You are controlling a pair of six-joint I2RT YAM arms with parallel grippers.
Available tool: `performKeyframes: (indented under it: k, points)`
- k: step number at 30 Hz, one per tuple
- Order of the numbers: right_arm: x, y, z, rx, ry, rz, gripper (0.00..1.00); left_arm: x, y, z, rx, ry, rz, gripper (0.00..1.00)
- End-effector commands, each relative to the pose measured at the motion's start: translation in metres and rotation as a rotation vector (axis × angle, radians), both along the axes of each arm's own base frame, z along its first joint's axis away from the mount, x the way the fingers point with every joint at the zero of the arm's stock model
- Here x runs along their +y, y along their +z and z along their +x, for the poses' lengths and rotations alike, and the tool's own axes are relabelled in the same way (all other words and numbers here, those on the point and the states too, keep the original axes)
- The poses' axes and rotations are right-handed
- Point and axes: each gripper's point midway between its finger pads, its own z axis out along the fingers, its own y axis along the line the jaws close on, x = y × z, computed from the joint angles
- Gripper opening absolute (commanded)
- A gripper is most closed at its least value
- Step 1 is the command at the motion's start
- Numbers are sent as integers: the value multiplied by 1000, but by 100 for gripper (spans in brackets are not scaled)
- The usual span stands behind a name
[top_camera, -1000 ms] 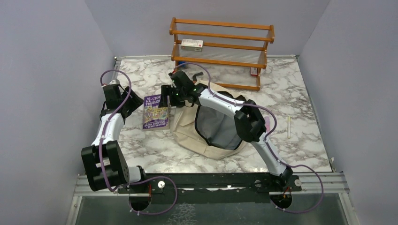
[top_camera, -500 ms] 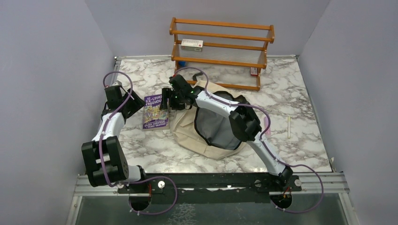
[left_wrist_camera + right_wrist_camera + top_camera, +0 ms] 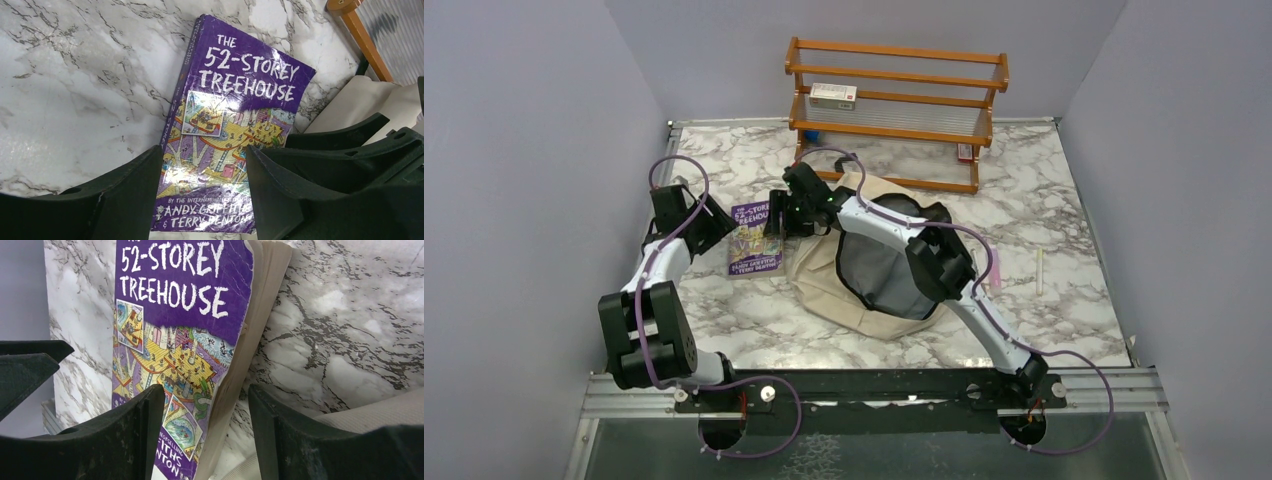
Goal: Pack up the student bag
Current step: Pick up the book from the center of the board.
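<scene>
Both spread and empty, left gripper [image 3: 202,152] and right gripper [image 3: 206,390] are bracketing the book [image 3: 240,100]; right should be seating deep over its page edge before pinching.

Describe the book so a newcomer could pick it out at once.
Find the big cream student bag in the middle of the marble table. Just left of it lies a paperback; unlike anything nearby, its purple cover reads The 52-Storey Treehouse.

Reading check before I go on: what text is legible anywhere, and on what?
"THE 52-STOREY TREEHOUSE": book cover, top.
"& TERRY DENTON": book cover, bottom; lines above partly hidden.
Book spine: blurred.
Box on the wooden rack: label too small to read.
</scene>
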Motion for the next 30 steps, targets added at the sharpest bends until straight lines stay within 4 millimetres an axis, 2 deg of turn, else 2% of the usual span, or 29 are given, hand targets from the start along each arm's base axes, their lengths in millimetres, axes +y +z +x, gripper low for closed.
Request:
performKeyframes:
  k: [1,11,16,22,25,28,30]
  points:
    - [-15,-58,-11,81,-12,-113,66,-2,-6,0,-2,-9,-20,62]
    - [-22,-90,-14,107,-11,-165,63,-2,-17,-4,31,-7,-25,61]
    - [-21,-102,-17,128,3,-168,57,0,-20,-5,42,1,-19,61]
    - [-26,-109,-17,134,0,-176,41,7,-24,-7,71,33,3,61]
    - [-33,-112,-13,135,-12,-183,26,12,-25,-10,91,56,18,62]
    - [-40,-116,-9,142,-24,-189,7,18,-25,-13,100,78,35,63]
    - [-44,-118,-8,152,-25,-186,1,18,-25,-14,97,79,33,64]
